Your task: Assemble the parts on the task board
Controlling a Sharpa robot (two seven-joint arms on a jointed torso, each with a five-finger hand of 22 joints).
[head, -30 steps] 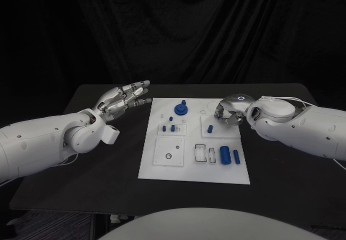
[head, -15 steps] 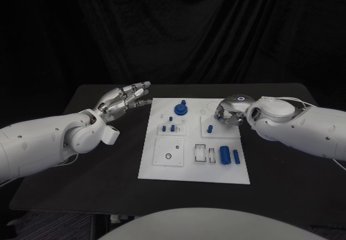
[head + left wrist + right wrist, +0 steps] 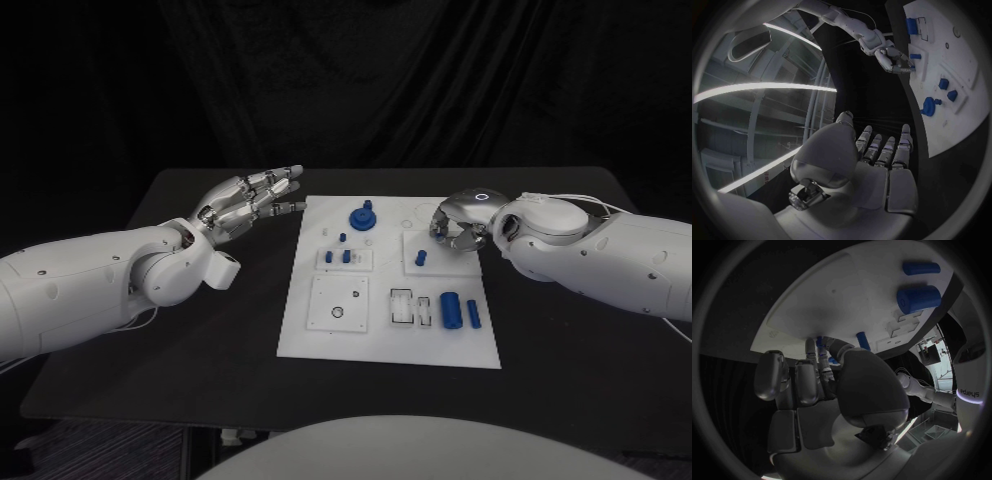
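Lying flat in the middle of the black table [image 3: 188, 330], the white rectangular task board [image 3: 389, 345] serves as the landmark for everything else. Just off the board's far left corner hovers the silver left hand [image 3: 248, 200], palm up, its fingers straight, close together and holding nothing; the left wrist view shows the same flat, open pose [image 3: 879, 150] with the board's edge beyond the fingertips.

At the board's far right corner the silver right hand [image 3: 462, 220] hangs over the plate with its fingers curled down toward the surface. In the right wrist view its fingers [image 3: 811, 380] bend in close to a small blue upright peg [image 3: 862, 341] standing on the board; whether they pinch anything between them cannot be told, since the fingertips hide the spot.

On the board's far middle stands a round blue knob-shaped part with a stem [image 3: 362, 216]. Slightly nearer, left of the board's centre, sit several small blue pegs [image 3: 338, 256], and another small blue peg [image 3: 420, 257] stands just beside the right hand. Toward the board's near right lie a thick blue cylinder [image 3: 451, 309] and a thinner blue rod [image 3: 473, 313], side by side, next to two small rectangular slots [image 3: 411, 306]. A square recess with a dark oval hole [image 3: 339, 311] lies at the board's near left.
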